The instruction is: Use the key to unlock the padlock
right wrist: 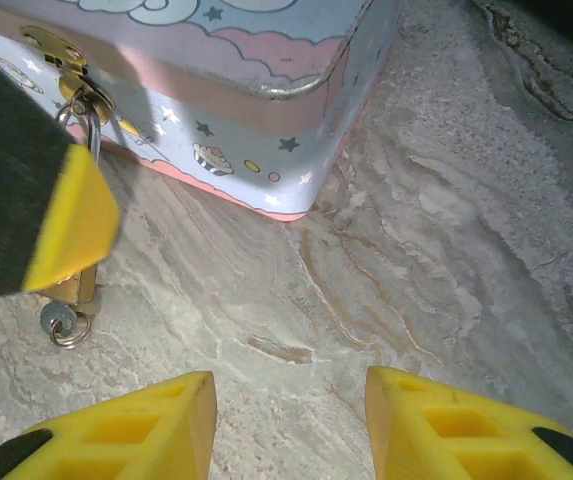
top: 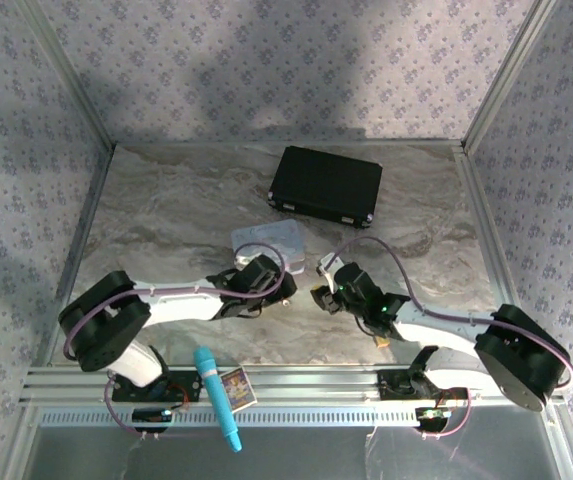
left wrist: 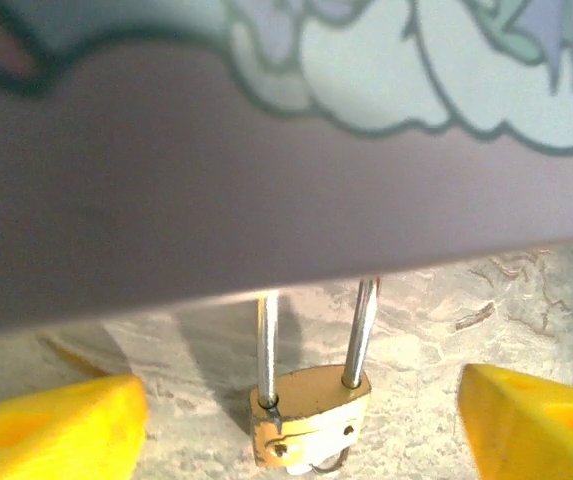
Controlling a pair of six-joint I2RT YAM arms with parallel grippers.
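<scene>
Two yellow fingers of the left gripper [left wrist: 301,398] stand wide apart, flanking the tiny brass padlock [left wrist: 311,420] without touching it. The small silvery metal key [right wrist: 61,322] shows at the padlock's base. The thin shackle hangs from the pastel cartoon tin [left wrist: 266,150]. The right gripper [right wrist: 291,405] gapes empty over the marbled table [right wrist: 446,250].

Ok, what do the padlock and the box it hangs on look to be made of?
Padlock: body looks brass, dull gold with scuffed pale patches; shackle is bright steel-like metal, glinting. Box: probably printed tin, glossy pastel cartoon print with a rolled metal lid edge.
</scene>
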